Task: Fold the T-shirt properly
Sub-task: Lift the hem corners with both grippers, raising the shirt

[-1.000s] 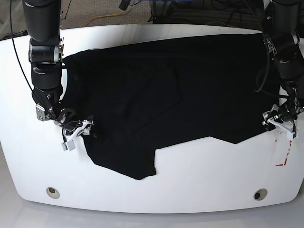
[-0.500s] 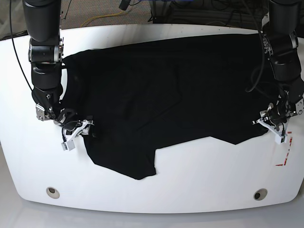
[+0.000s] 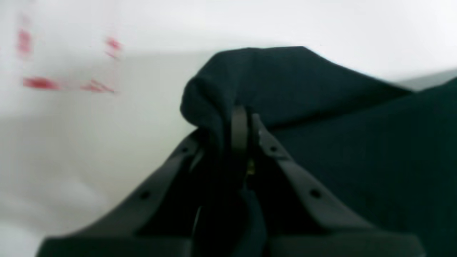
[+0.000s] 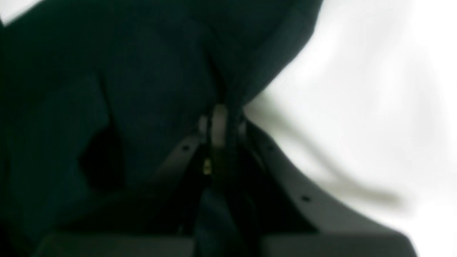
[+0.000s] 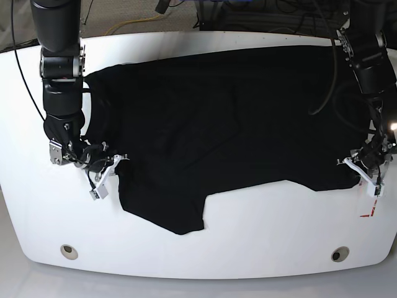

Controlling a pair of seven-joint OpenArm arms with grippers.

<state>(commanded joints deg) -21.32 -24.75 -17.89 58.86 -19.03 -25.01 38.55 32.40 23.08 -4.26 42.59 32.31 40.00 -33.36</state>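
The black T-shirt [image 5: 229,118] lies spread over most of the white table [image 5: 267,230], with a stepped lower edge near the front. My left gripper [image 5: 361,171] is at the shirt's right edge and is shut on a fold of the fabric [image 3: 250,82], raised off the table in the left wrist view. My right gripper [image 5: 105,175] is at the shirt's left edge, also shut on a pinch of the T-shirt [image 4: 228,64]. In both wrist views the jaws [image 3: 242,125] are pressed together with cloth between them.
Red tape marks [image 5: 371,208] lie on the table just right of the left gripper. Two round holes [image 5: 69,251] [image 5: 339,254] sit near the front edge. Cables and a dark floor [image 5: 267,18] lie behind the table.
The right-side gripper has moved slightly outward and down, pulling the shirt's right edge. The left-side gripper has shifted a little lower and turned, tugging the left edge with it.
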